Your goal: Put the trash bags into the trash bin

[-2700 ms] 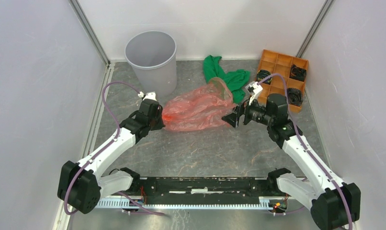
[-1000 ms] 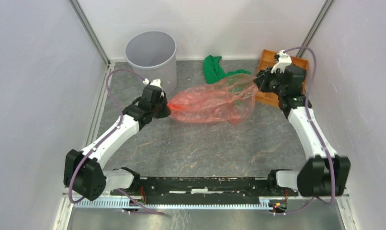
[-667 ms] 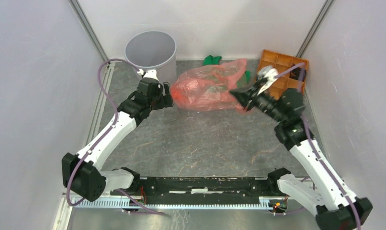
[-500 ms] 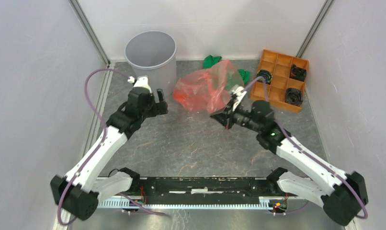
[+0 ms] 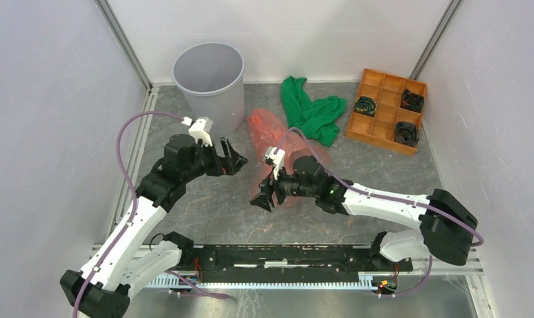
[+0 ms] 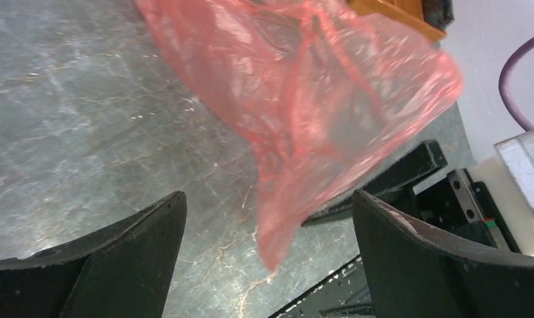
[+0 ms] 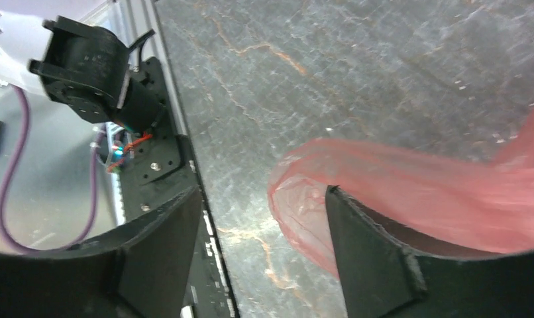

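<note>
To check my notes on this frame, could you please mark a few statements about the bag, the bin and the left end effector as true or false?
1. The trash bag is inside the trash bin. False: it is outside the bin, toward the middle of the table.
2. The left end effector is open, holding nothing. True.
3. The green cloth lies between the bin and the orange tray. True.
4. Every compartment of the orange tray is empty. False: black parts sit in three of them.
5. The trash bin stands upright. True.
</note>
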You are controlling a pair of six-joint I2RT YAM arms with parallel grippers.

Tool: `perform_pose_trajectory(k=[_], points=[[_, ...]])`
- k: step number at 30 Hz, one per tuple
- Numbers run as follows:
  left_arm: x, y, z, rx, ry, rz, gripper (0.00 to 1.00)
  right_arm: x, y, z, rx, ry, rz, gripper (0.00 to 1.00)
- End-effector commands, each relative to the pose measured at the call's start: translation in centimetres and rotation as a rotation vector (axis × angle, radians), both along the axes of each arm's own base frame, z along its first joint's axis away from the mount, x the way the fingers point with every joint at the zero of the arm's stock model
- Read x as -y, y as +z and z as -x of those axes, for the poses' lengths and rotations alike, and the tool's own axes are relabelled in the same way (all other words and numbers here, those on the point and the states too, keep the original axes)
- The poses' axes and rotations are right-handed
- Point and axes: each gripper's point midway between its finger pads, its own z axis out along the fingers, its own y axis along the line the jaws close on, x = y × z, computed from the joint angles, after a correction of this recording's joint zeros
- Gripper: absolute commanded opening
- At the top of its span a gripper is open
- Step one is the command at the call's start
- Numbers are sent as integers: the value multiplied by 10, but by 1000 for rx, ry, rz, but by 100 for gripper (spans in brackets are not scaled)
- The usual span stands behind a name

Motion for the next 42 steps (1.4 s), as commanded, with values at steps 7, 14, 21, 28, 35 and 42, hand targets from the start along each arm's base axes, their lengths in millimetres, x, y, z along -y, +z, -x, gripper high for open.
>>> perform_pose_trajectory(k=[7,14,21,28,35,42], points=[[49,0,21,-25,-231,206,100,75,32,-14,244,-175,124,94],[75,-32,35,1,-216,65,100,158,41,-57,381,-528,263,98],[76,-75,27,-18,-147,-184,100,218,-2,-105,279,-701,180,98],[66,-85,21,-32,-66,-218,100,213,-25,-119,290,-640,70,98],[47,-89,29,-32,-10,-194,100,173,-12,-111,451,-360,-17,98],[38,-85,38,-12,13,-131,100,135,-7,-109,547,-162,-12,98]])
